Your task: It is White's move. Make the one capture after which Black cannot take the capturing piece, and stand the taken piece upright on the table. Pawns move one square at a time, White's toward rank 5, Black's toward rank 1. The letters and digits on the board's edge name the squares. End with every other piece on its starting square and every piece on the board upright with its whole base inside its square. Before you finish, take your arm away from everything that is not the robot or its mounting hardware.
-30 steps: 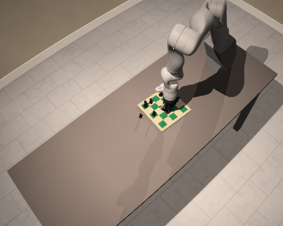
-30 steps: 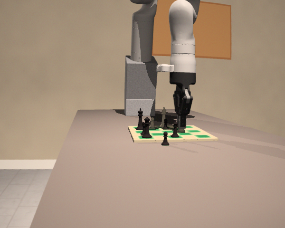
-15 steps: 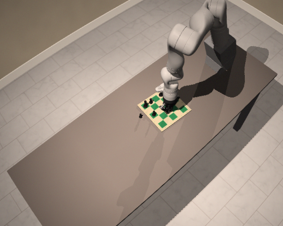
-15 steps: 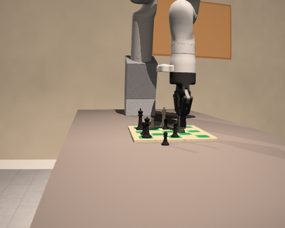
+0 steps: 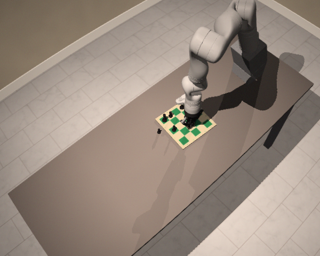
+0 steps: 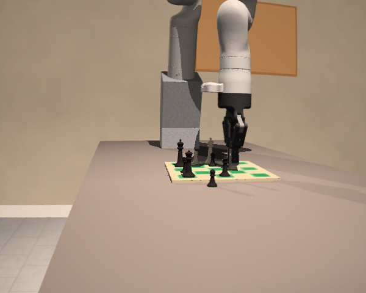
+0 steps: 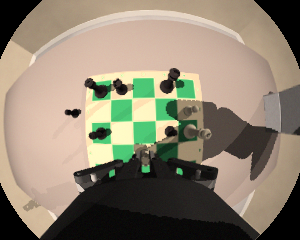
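The green and cream chessboard (image 5: 185,126) lies in the middle of the table. My gripper (image 5: 188,122) is low over the board's middle and shut on a small white piece (image 7: 145,155). The piece shows between the fingertips in the wrist view; in the exterior view the fingers (image 6: 233,162) mostly hide it. I cannot tell whether its base touches the board. A black pawn (image 5: 159,131) (image 6: 211,177) stands upright on the table just off the board's edge. Several black pieces (image 5: 164,118) stand on the board, one alone (image 5: 174,128) nearer the gripper.
Two white pieces (image 7: 188,112) (image 7: 193,134) stand in the arm's shadow on the board's side toward the arm's base. The grey pedestal (image 6: 180,110) of the arm stands at the table's far end. An orange panel (image 6: 271,38) hangs on the wall.
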`<state>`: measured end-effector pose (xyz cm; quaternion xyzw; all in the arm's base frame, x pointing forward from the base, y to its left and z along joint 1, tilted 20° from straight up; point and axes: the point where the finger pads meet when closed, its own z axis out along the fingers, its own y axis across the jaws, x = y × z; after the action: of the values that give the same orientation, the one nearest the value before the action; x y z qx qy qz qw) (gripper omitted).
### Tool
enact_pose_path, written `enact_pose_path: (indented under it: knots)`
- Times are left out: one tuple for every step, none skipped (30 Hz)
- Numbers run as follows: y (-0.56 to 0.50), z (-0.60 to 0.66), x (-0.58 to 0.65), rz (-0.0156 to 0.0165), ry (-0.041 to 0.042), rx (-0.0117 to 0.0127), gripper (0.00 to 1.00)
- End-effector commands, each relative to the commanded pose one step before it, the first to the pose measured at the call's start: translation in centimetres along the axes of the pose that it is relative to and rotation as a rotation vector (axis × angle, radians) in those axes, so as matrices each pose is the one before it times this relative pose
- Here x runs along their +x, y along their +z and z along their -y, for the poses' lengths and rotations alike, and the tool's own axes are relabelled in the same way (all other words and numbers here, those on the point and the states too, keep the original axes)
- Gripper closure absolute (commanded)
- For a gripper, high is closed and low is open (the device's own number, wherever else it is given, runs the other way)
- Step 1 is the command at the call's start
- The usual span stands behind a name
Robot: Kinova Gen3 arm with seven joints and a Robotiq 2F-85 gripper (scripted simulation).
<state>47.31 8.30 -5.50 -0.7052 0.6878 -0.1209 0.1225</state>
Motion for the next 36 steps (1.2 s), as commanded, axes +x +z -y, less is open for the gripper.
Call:
enact_pose_path:
  knots:
    - [-0.047,0.053,-0.016,0.00044,0.00015,0.00116,1.00]
    - [0.000,0.000,0.000,0.00000,0.00000,0.00000,1.00]
    - [0.000,0.000,0.000,0.00000,0.00000,0.00000,0.93]
    - [0.000,0.000,0.000,0.00000,0.00000,0.00000,0.93]
    - [0.000,0.000,0.000,0.00000,0.00000,0.00000,0.93]
    - [0.000,0.000,0.000,0.00000,0.00000,0.00000,0.85]
    - [0.000,0.000,0.000,0.00000,0.00000,0.00000,0.85]
    - [0.000,0.000,0.000,0.00000,0.00000,0.00000,0.85]
    - [0.000,0.000,0.000,0.00000,0.00000,0.00000,0.78]
    - [0.000,0.000,0.000,0.00000,0.00000,0.00000,0.78]
    - [0.000,0.000,0.000,0.00000,0.00000,0.00000,0.78]
    - [0.000,0.000,0.000,0.00000,0.00000,0.00000,0.78]
    - [0.000,0.000,0.000,0.00000,0.00000,0.00000,0.78]
    - [0.000,0.000,0.000,0.00000,0.00000,0.00000,0.71]
    - [0.000,0.000,0.000,0.00000,0.00000,0.00000,0.71]
    - [0.000,0.000,0.000,0.00000,0.00000,0.00000,0.71]
    - [0.000,0.000,0.000,0.00000,0.00000,0.00000,0.63]
    - [0.000,0.000,0.000,0.00000,0.00000,0.00000,0.63]
    - [0.000,0.000,0.000,0.00000,0.00000,0.00000,0.63]
    - [0.000,0.000,0.000,0.00000,0.00000,0.00000,0.63]
    - [0.000,0.000,0.000,0.00000,0.00000,0.00000,0.63]
    - [0.000,0.000,0.000,0.00000,0.00000,0.00000,0.63]
    - [0.000,0.000,0.000,0.00000,0.00000,0.00000,0.63]
    - [0.000,0.000,0.000,0.00000,0.00000,0.00000,0.63]
    - [0.000,0.000,0.000,0.00000,0.00000,0.00000,0.63]
    - [-0.003,0.000,0.000,0.00000,0.00000,0.00000,0.63]
    - [-0.019,0.000,0.000,0.00000,0.00000,0.00000,0.63]
    - [0.000,0.000,0.000,0.00000,0.00000,0.00000,0.63]
    - [0.000,0.000,0.000,0.00000,0.00000,0.00000,0.63]
    - [-0.048,0.000,0.000,0.00000,0.00000,0.00000,0.63]
    - [-0.087,0.000,0.000,0.00000,0.00001,-0.00001,0.63]
    - [-0.134,0.000,0.000,0.00000,0.00001,-0.00001,0.63]
    - [-0.187,0.000,0.000,0.00000,0.00000,0.00000,0.63]
    - [-0.242,0.000,0.000,0.00000,0.00001,-0.00001,0.63]
    - [-0.299,0.000,0.000,0.00000,-0.00001,0.00001,0.63]
    - [-0.351,0.000,0.000,0.00000,0.00001,-0.00001,0.63]
